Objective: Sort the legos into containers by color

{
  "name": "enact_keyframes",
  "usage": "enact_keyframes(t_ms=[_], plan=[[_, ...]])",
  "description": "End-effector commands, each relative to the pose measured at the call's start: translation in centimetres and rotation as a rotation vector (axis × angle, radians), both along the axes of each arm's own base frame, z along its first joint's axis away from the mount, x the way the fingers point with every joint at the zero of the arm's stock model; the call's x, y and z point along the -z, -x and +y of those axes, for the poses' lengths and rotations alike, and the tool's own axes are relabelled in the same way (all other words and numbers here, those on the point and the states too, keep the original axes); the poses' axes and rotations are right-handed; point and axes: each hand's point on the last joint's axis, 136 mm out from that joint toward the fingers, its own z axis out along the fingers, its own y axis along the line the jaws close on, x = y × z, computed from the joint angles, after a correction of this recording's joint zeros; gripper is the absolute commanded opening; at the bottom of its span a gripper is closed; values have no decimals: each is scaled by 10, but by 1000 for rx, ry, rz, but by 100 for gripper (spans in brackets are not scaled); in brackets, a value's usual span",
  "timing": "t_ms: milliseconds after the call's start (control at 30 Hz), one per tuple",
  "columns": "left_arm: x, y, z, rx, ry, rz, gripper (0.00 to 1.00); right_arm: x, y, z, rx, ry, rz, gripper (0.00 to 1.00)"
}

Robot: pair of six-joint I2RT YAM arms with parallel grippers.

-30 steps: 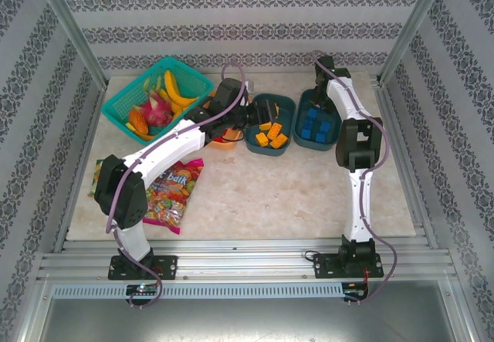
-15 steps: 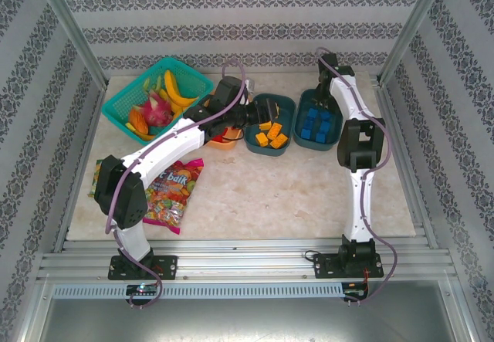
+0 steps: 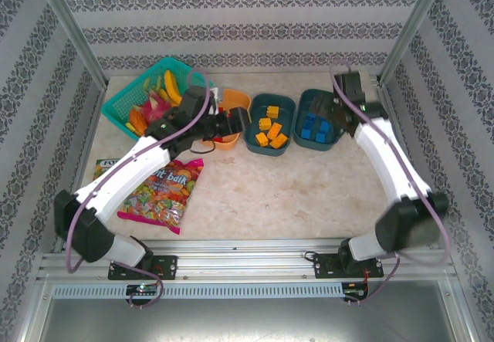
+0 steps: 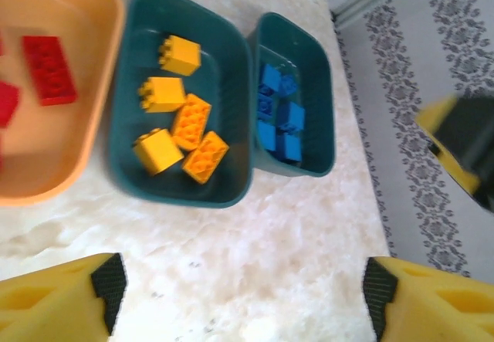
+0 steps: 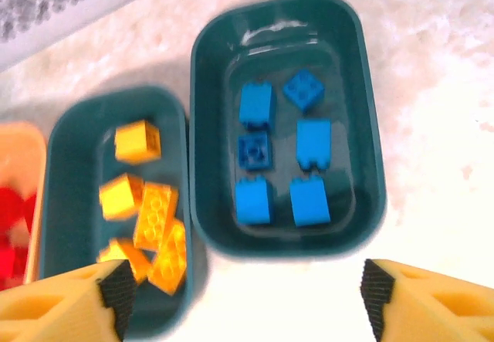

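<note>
Legos lie sorted by colour in three tubs set in a row, with both hands released and empty above them.
The orange tub (image 4: 46, 149) holds red bricks (image 4: 48, 69). The middle teal tub (image 4: 231, 87), touching it, holds five orange-yellow bricks (image 4: 191, 122), and the right teal tub (image 5: 363, 126), pressed against that one, holds six blue bricks (image 5: 312, 201). The left hand (image 4: 243, 288) hangs over the pale marbled surface (image 4: 255, 242) on the near side of the tubs, fingers spread wide with nothing between them. The right hand (image 5: 248, 292) hangs by the near rim of the right teal tub, likewise spread and empty. A teal lattice basket (image 3: 123, 99) of toy fruit sits left of the tubs, and a candy bag (image 3: 158, 191) lies nearer the arm bases.
</note>
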Motion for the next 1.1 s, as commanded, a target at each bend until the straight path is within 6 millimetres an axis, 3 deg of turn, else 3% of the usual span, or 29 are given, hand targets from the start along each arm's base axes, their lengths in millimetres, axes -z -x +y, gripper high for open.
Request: enact_keyframes(t_ms=[0, 100, 167, 267, 333, 400, 467, 600, 733, 833, 967, 1067], plan=[[28, 26, 61, -142, -154, 79, 99, 16, 42, 12, -127, -3, -13, 98], [45, 52, 112, -296, -217, 172, 100, 27, 89, 19, -209, -29, -27, 98], [50, 67, 128, -294, -264, 172, 100, 34, 112, 18, -230, -35, -25, 98], [52, 83, 144, -275, -342, 139, 100, 40, 129, 8, -196, -12, -33, 98], [49, 89, 169, -339, -443, 116, 100, 43, 131, -19, -59, 68, -29, 98], [44, 92, 206, -492, -577, 86, 100, 43, 126, -46, 72, 160, -50, 98], [39, 91, 234, -582, -721, 17, 100, 41, 115, -57, 98, 231, -104, 98], [53, 71, 252, -556, -896, -193, 100, 53, 92, -77, 129, 409, -240, 98], [95, 68, 281, -573, -912, -101, 100, 88, 77, -87, 119, 491, -241, 98], [127, 58, 289, -515, -934, -54, 100, 112, 64, -88, 82, 487, -194, 98], [155, 43, 297, -542, -863, -92, 100, 116, 38, -80, 27, 485, -283, 98], [164, 28, 299, -559, -796, -146, 100, 120, 21, -81, 21, 458, -292, 98]])
